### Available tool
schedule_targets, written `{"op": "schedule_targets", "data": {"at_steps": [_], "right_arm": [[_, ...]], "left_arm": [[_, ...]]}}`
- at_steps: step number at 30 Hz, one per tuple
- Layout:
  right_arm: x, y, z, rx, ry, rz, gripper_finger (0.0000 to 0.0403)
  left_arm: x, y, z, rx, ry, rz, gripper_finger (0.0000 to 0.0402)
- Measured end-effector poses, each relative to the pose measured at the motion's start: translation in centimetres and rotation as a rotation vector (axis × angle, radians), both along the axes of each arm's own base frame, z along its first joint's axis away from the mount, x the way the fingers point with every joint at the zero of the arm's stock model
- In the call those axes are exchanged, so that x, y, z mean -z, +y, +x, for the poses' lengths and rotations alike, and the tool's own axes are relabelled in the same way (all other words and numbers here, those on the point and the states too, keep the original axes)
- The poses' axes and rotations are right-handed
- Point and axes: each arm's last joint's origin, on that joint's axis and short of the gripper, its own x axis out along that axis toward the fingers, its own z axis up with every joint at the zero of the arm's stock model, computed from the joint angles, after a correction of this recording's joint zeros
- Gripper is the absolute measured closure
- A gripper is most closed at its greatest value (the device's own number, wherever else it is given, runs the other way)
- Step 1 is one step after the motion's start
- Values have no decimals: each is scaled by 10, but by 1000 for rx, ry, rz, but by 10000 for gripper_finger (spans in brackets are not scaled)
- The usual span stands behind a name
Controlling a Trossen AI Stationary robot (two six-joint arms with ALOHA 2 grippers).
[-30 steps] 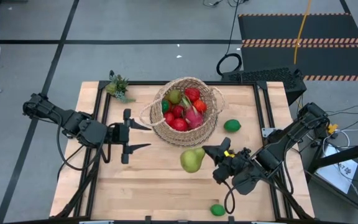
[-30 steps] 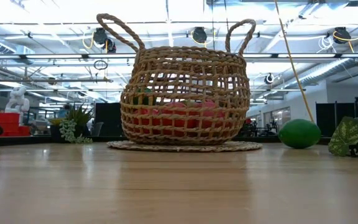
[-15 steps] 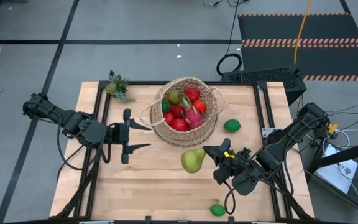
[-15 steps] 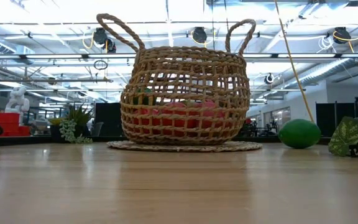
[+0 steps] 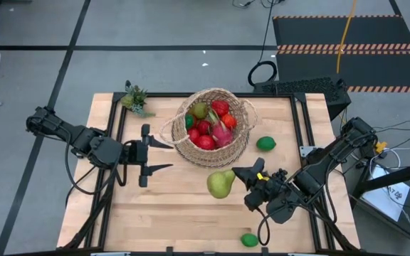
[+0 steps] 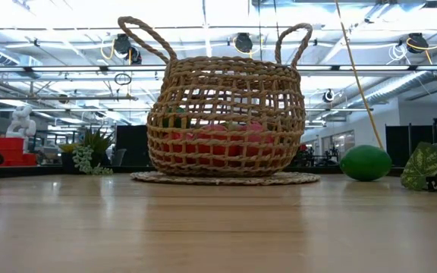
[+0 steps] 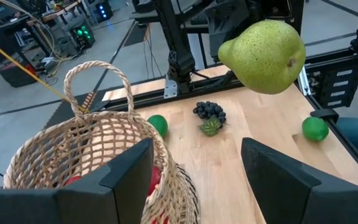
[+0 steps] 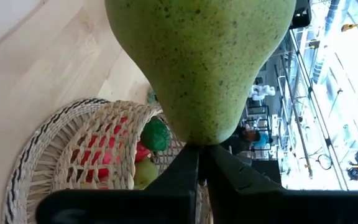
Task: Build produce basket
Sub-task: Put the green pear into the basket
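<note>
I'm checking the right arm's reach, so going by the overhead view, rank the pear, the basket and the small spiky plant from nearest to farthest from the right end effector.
1. Pear: held at the right end effector, in front of the basket.
2. Basket: mid-table, farther back.
3. Spiky plant: far-left corner.

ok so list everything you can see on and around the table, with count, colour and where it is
basket: one, tan wicker, far middle of the table
produce in the basket: several, mostly red, some green and pink; exact count cannot be told
pear: one, green, held up by its stem in front of the basket
limes: two, green, one right of the basket, one at the near edge
grapes: one bunch, dark, with a green leaf, on the table's right side
small plant: one, green, far left corner
table: one, light wood
left tool: one, dark, open, left of the basket
right tool: one, dark, shut on the pear's stem
</note>
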Motion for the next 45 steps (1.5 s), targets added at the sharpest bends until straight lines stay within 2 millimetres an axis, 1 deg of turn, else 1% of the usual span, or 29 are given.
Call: {"op": "schedule_targets", "data": {"at_steps": [10,32,45], "right_arm": [[0,-4,3,53,-67,112,396],[-2,-41,26,331,-394,560,396],[-5,-47,34,354,-508,804,390]], "left_arm": [[0,0,0,0,-3,-2,158],[-1,0,0,0,-10,-5,158],[-2,0,1,0,-21,-11,158]]}}
